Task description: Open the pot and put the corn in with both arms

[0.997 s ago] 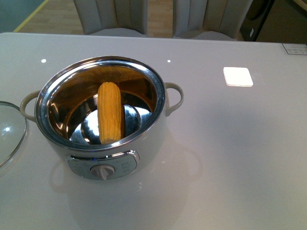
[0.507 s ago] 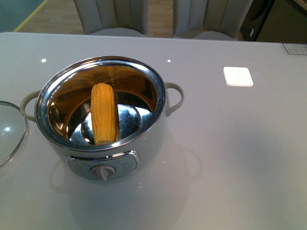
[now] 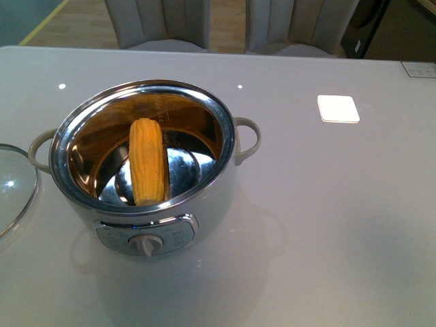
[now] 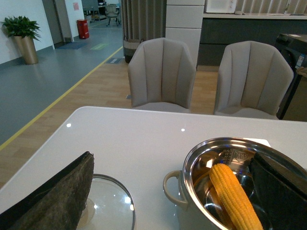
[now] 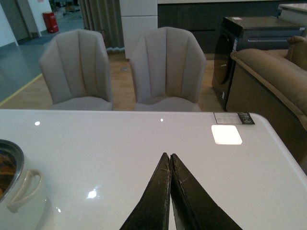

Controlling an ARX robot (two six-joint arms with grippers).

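Observation:
The pot [image 3: 204, 204] stands open on the white table, knob toward me. The corn [image 3: 148, 162] lies inside it, leaning from the steel floor up the far wall. Neither arm shows in the front view. In the left wrist view the pot [image 4: 192, 211] and the corn [image 4: 234, 196] are close below; my left gripper [image 4: 175, 187] is open and empty, one finger [image 4: 57, 196] over the glass lid and the other [image 4: 283, 191] over the pot. My right gripper [image 5: 170, 155] is shut and empty above bare table, with the pot's handle [image 5: 21, 191] off to one side.
The round glass lid [image 3: 13, 187] lies flat on the table left of the pot, also in the left wrist view [image 4: 112, 206]. A white square pad [image 3: 338, 109] is at the back right. Two grey chairs [image 4: 163, 72] stand behind the table's far edge.
The corn has shifted slightly left inside the pot between one second ago and half a second ago, then stayed still. My right gripper has moved and shut; nothing else has moved.

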